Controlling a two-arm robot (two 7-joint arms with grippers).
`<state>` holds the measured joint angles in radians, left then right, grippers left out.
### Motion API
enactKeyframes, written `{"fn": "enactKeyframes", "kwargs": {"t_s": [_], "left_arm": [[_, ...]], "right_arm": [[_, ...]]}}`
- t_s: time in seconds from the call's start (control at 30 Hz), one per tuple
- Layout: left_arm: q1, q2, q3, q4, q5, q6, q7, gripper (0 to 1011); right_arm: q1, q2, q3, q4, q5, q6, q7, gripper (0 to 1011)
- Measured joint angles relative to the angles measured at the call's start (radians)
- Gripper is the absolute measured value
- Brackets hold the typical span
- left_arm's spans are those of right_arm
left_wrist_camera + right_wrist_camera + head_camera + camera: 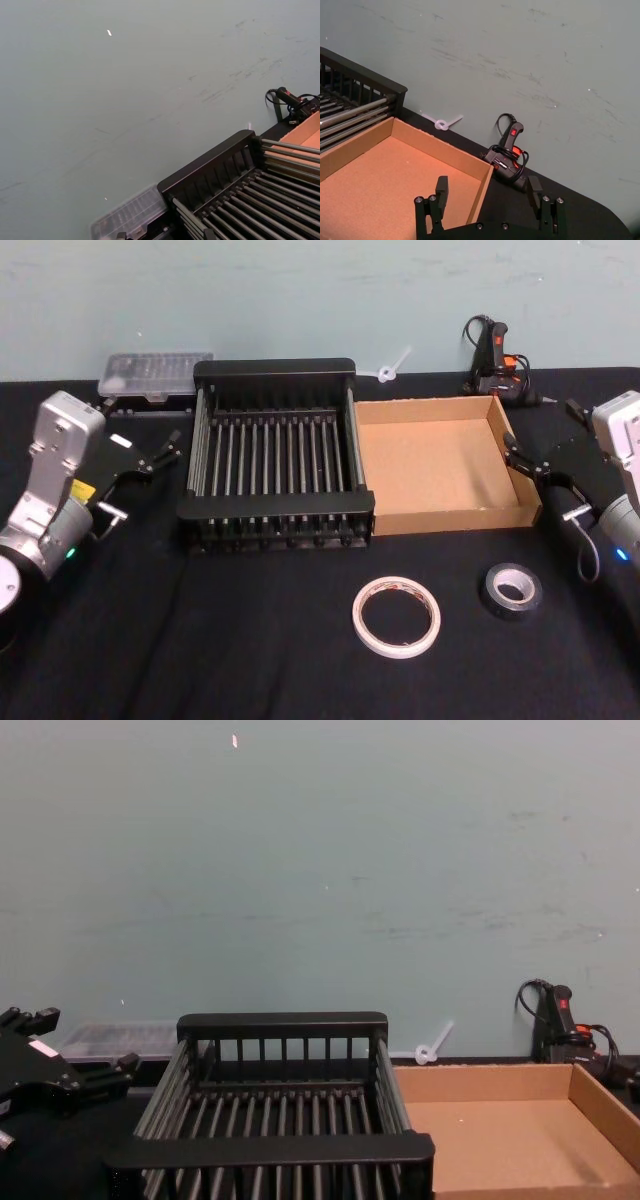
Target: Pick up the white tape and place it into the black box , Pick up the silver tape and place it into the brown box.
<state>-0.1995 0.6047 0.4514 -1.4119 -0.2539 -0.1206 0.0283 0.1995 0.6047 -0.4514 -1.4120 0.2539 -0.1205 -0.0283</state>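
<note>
White tape [396, 616] and silver tape [512, 589] lie on my black table [250, 660] before the black box [275, 472] and brown box [440, 465], under a pale green wall [320, 870]. Left gripper [155, 455] and right gripper [490, 192] both gape, holding nothing.

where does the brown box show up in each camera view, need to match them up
Head view: brown box right of centre, its left wall against the black box.
Left wrist view: a corner of it at the right edge, beyond the black box's bars.
Right wrist view: it fills the lower left, ahead of the right gripper.
Chest view: lower right.
Shared landmark: the black box rim beside it.
</note>
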Motion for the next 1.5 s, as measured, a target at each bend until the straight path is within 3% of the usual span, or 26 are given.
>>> {"fn": "enactKeyframes", "kwargs": {"t_s": [1.5], "left_arm": [[0.0,0.0,0.0,0.0,0.0,0.0,0.0,1001]], "right_arm": [[0.0,0.0,0.0,0.0,0.0,0.0,0.0,1002]]}}
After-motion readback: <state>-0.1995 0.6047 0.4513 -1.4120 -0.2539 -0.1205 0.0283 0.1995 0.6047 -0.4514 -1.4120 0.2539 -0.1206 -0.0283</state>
